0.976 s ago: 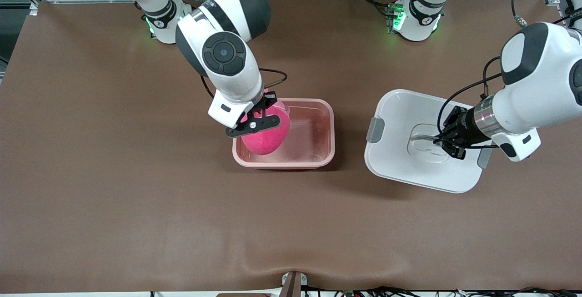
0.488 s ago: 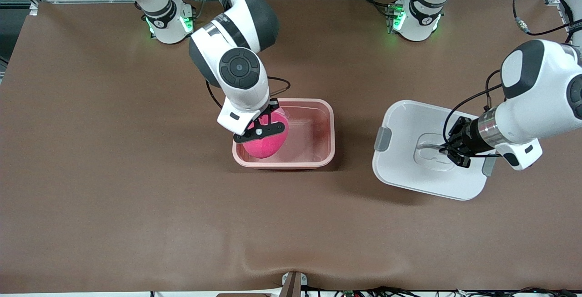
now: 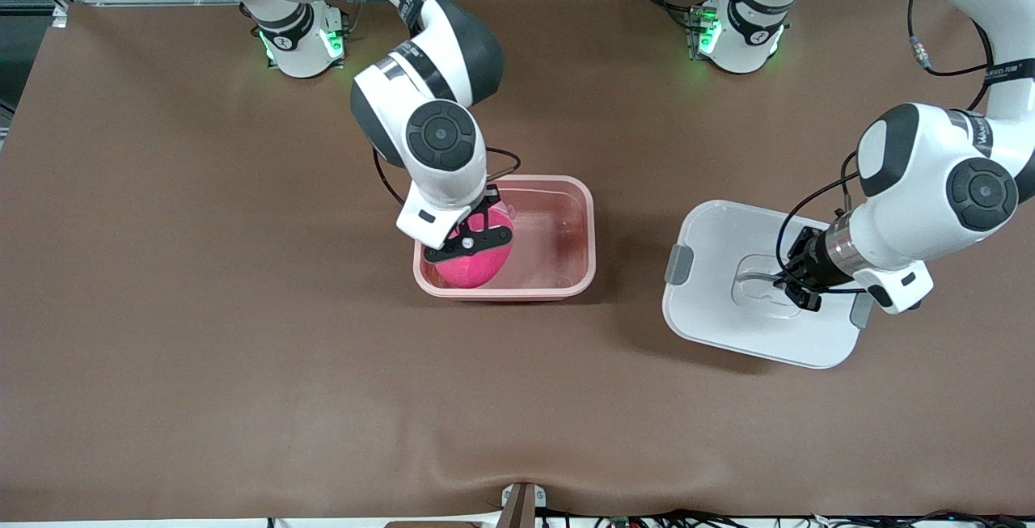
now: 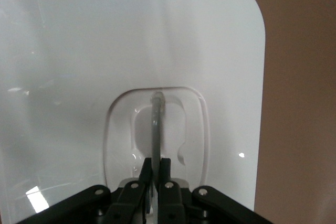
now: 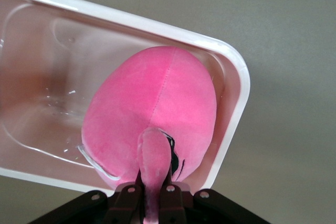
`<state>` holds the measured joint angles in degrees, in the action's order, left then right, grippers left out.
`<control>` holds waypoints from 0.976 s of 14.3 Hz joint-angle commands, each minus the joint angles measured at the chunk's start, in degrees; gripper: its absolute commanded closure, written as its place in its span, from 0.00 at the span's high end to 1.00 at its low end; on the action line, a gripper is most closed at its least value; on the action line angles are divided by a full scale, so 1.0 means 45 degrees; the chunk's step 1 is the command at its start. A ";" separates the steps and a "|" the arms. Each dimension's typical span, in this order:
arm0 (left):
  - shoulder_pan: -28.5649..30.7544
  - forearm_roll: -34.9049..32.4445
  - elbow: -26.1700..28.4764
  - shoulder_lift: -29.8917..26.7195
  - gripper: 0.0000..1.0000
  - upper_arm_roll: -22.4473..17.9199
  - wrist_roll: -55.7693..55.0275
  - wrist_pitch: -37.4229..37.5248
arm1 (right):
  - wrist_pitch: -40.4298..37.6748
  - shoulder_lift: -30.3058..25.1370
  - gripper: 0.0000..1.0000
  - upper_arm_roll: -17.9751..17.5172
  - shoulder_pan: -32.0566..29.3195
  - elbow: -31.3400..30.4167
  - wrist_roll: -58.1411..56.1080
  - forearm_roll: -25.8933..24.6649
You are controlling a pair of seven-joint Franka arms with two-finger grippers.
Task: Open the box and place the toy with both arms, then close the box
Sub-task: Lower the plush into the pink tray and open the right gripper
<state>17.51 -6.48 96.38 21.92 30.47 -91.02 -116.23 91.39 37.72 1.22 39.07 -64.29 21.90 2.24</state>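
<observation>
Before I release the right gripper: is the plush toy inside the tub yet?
Not yet. The plush toy hangs over the pink tub's corner, right gripper shut on its ear. The left gripper holds the lid aside.

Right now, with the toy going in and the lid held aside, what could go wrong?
1. The right gripper pinches only a small flap of the toy, which hangs at the tub's corner toward the right arm's end; released there, it may rest on the rim.
2. The left gripper holds the lid by its thin handle alone, so the lid may tilt or slip when carried back.
</observation>
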 commanded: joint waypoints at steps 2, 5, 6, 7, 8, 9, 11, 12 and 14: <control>0.0153 -0.0181 0.0358 -0.0126 0.00 0.0104 -0.0165 -0.0226 | -0.0074 0.0659 0.00 0.0022 0.0535 0.0303 0.0073 -0.0653; 0.0153 -0.0103 0.0339 -0.0086 0.00 0.0123 0.0107 -0.0129 | 0.0198 0.0933 0.00 0.0022 0.0750 0.0225 0.0152 -0.0673; 0.0153 -0.0025 0.0358 -0.0105 0.00 0.0123 0.0322 -0.0070 | 0.0625 0.0992 0.00 0.0003 0.0770 0.0147 0.0152 -0.0653; 0.0153 -0.0025 0.0417 -0.0105 0.00 0.0123 0.0440 -0.0012 | 0.1074 0.0992 0.00 0.0002 0.0828 -0.0086 0.0191 -0.0595; 0.0153 -0.0025 0.0533 -0.0124 0.00 0.0123 0.0499 -0.0011 | 0.1601 0.0992 0.00 0.0002 0.0848 -0.0204 0.0288 -0.0537; 0.0134 -0.0025 0.0612 -0.0125 0.00 0.0123 0.0596 -0.0011 | 0.2128 0.1012 0.00 0.0002 0.0887 -0.0244 0.0753 -0.0420; 0.0133 -0.0025 0.0632 -0.0164 0.00 0.0123 0.0927 0.0279 | 0.3338 0.1109 0.00 0.0002 0.1295 -0.0788 0.1846 -0.0399; 0.0133 -0.0025 0.0632 -0.0202 0.00 0.0123 0.1065 0.0436 | 0.3886 0.1109 0.00 0.0002 0.1394 -0.1023 0.2238 -0.0399; 0.0133 -0.0025 0.0671 -0.0222 0.00 0.0123 0.1105 0.0536 | 0.4475 0.1284 0.00 -0.0017 0.1609 -0.1220 0.3155 -0.0360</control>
<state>17.58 -6.48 98.66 22.13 30.53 -87.30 -114.85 109.03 42.94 1.02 45.05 -68.39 31.68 0.27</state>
